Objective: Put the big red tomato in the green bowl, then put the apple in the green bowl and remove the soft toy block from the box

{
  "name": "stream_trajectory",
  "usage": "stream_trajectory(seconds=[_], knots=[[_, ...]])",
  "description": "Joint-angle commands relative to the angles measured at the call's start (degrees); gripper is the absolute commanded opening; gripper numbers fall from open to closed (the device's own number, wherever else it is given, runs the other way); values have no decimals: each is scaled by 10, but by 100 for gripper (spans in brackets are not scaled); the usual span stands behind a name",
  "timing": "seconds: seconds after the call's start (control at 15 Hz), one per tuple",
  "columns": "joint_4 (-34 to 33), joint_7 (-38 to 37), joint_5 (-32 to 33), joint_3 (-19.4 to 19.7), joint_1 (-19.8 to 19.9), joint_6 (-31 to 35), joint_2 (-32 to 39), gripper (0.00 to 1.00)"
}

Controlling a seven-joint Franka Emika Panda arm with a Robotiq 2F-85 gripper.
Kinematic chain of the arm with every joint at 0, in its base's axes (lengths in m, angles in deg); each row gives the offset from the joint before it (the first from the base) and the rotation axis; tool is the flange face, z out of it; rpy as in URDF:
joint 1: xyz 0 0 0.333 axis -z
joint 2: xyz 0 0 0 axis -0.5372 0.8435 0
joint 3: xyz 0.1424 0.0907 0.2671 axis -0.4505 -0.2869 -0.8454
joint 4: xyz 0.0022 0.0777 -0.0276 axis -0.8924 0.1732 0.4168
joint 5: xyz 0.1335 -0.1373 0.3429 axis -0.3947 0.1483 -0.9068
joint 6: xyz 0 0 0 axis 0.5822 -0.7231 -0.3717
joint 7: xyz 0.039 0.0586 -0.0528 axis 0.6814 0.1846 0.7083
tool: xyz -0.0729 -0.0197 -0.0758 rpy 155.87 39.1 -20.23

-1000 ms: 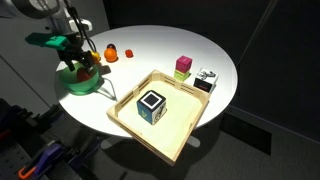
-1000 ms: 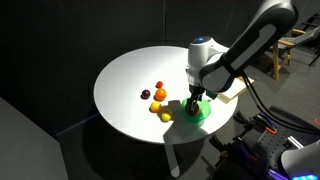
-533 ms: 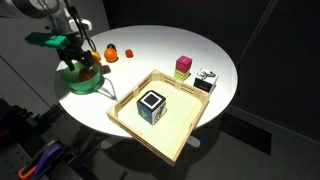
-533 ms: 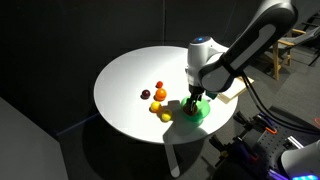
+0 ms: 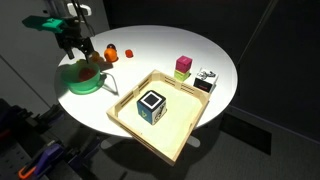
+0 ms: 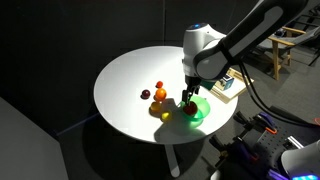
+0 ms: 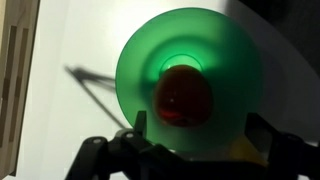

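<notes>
"So, where is the hand?"

"Upper left of an exterior view. The hand hangs above the green bowl, fingers spread wide with nothing between them. The big red tomato lies inside the bowl, so I judge the first step done. Being clear above the rim should let me pull away without knocking it."

"And the box?"

"Lower middle of that frame. The box holds the soft toy block near its centre, the white face with the dark square on top. It sits apart from the walls, which leaves room for a finger on either side. The pink-and-green block and the black-and-white block sit outside on the table, just past the box's upper right rim."

"The opposite camera?"

"The hand is centre right, over the bowl. I take the apple to be the yellow-orange piece among the small fruits left of the bowl. It's near the bowl, so a short reach."

"Wrist?"

"I'm looking straight down into the bowl. The tomato sits just below its middle, and the fingers stand wide along the bottom edge, not touching it."
</notes>
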Motion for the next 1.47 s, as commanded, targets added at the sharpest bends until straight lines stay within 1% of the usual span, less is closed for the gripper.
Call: stream_trajectory(seconds=[0.0, 0.27, 0.53, 0.8, 1.07, 1.4], knots=[[-57, -16, -21, -5, 2, -59, 12, 100], [-119, -36, -22, -2, -2, -94, 46, 100], [-176, -47, -15, 1, -7, -105, 87, 100], [-235, -31, 2, 3, -15, -121, 136, 100], [-294, 1, 25, 0, -25, -156, 177, 100], [-338, 37, 41, -6, -39, -185, 207, 100]])
